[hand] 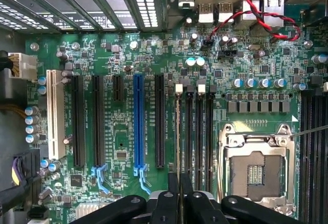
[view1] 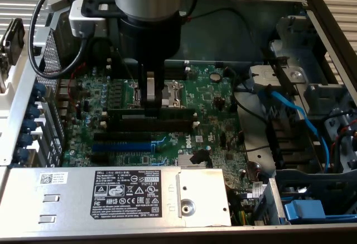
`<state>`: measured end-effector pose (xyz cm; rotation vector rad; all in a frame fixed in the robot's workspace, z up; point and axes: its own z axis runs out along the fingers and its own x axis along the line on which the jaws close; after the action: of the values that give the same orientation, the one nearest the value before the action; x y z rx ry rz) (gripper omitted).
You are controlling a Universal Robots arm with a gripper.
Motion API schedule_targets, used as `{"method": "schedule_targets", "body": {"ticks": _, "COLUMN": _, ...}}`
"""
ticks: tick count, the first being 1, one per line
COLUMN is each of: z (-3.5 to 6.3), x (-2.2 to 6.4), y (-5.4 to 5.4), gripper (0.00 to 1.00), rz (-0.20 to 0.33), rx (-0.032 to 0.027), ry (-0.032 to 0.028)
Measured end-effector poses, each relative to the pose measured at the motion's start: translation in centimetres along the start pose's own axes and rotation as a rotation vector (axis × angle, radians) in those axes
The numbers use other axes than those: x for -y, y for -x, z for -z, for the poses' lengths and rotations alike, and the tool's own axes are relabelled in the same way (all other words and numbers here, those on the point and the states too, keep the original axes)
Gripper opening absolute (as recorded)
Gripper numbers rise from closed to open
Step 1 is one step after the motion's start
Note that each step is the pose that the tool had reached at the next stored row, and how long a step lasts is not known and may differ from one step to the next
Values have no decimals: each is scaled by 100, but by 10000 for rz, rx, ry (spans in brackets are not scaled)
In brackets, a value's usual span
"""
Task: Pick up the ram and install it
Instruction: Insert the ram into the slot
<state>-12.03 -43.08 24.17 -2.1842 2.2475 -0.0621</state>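
The ram (view1: 125, 111) is a long dark stick lying along the nearest of the black memory slots (view1: 167, 124) on the green motherboard. In the wrist view the ram (hand: 178, 131) is edge-on, a thin pale line over the first of the black slots (hand: 199, 131). My gripper (view1: 150, 105) reaches straight down at the stick's middle, beside the CPU socket (view1: 173, 93). In the wrist view my gripper (hand: 179, 183) has its dark fingers nearly together, shut on the ram's top edge. I cannot tell whether the stick is seated or just above the slot.
The blue slot (hand: 137, 124) and other black expansion slots lie beside the memory slots. The CPU socket (hand: 256, 167) is on the other side. A labelled power supply (view1: 128, 194) borders the board, and a blue cable (view1: 295, 113) crosses the drive bay. Red-black wires (hand: 256, 19) hang near the ports.
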Motion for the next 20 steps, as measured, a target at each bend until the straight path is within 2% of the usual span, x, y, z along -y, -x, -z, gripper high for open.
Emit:
{"method": "schedule_targets", "body": {"ticks": 3, "z": 0, "x": 0, "y": -5, "gripper": 13, "rz": -14, "rx": 36, "ry": 8}}
{"method": "schedule_targets", "body": {"ticks": 9, "z": -1, "x": 0, "y": -6, "gripper": 13, "rz": -14, "rx": 39, "ry": 10}}
{"method": "schedule_targets", "body": {"ticks": 15, "z": -5, "x": 0, "y": -6, "gripper": 13, "rz": -14, "rx": 55, "ry": 53}}
{"method": "schedule_targets", "body": {"ticks": 20, "z": -11, "x": 0, "y": -6, "gripper": 13, "rz": -14, "rx": 60, "ry": 54}}
